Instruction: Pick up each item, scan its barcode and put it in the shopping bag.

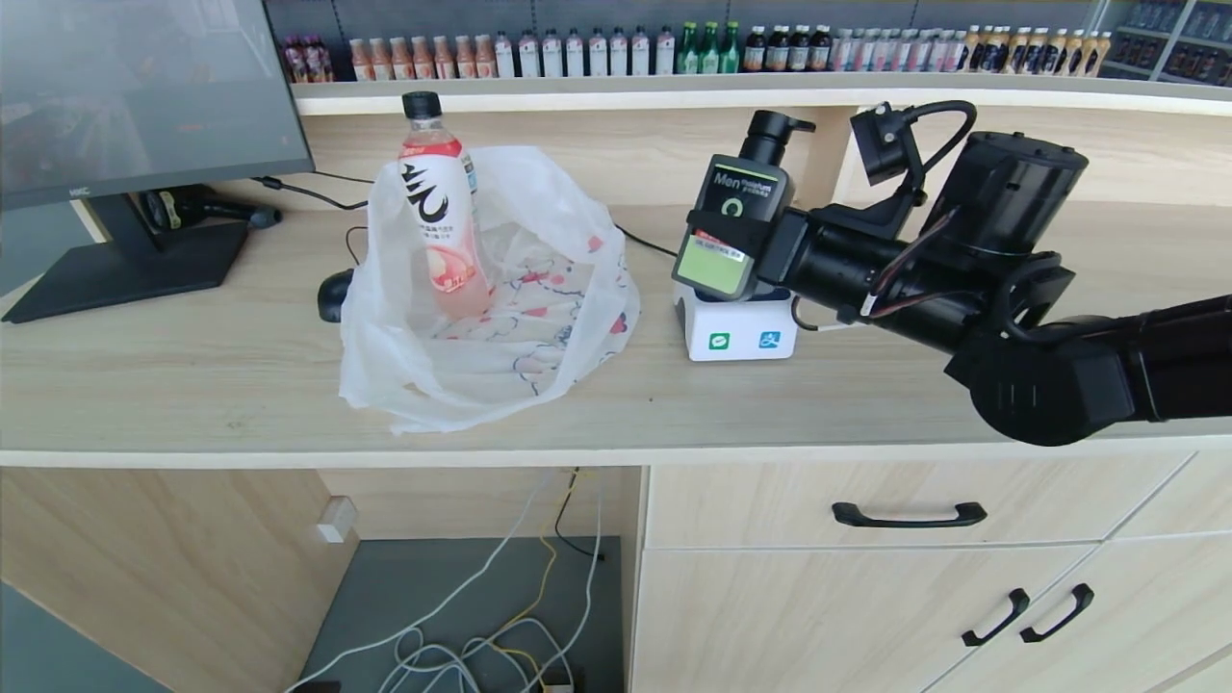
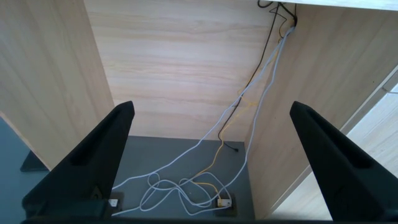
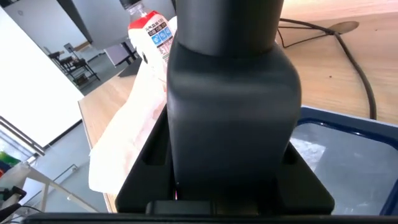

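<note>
Head view: my right end effector clamps the pump bottle mid-body above the scanner. I judge it rigid, hefty and slick, so that hold suits.

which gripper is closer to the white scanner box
Right. The right gripper holds the pump bottle just above the white scanner box; the left gripper hangs open below the counter, facing the floor cables.

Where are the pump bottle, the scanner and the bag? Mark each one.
pump bottle (image 1: 737, 192): head view, on its dark upper front.
scanner (image 1: 739, 340): head view, on its white front face.
bag (image 1: 577, 308): head view, on the plastic wall nearest the scanner.
</note>
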Available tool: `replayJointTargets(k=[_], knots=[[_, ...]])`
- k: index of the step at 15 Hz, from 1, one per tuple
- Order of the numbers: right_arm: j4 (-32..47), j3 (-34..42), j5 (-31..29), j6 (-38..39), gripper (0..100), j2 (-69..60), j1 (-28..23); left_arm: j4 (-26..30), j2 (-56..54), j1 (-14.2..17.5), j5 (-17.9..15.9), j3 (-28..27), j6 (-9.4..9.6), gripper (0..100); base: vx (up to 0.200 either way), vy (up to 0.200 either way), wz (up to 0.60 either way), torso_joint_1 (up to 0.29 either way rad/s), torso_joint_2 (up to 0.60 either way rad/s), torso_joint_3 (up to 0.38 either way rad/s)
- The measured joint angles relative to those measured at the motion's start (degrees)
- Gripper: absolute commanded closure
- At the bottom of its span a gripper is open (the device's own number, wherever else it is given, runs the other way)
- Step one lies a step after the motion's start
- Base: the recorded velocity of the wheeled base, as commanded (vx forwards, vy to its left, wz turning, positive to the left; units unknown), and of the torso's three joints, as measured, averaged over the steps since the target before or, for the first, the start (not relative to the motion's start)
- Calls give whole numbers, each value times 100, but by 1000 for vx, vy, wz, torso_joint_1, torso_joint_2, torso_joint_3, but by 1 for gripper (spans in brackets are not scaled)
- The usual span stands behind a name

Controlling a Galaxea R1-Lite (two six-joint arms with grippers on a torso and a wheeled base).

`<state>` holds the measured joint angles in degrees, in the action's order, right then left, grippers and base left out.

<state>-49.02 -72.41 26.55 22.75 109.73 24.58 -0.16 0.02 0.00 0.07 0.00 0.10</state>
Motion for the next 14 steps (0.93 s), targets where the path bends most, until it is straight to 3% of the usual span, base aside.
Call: replayJointTargets(k=[14], knots=[[-22, -179, 0, 62, 100, 347, -346, 2, 0, 0, 0, 0, -2, 0, 0, 0, 0, 0, 0, 0]])
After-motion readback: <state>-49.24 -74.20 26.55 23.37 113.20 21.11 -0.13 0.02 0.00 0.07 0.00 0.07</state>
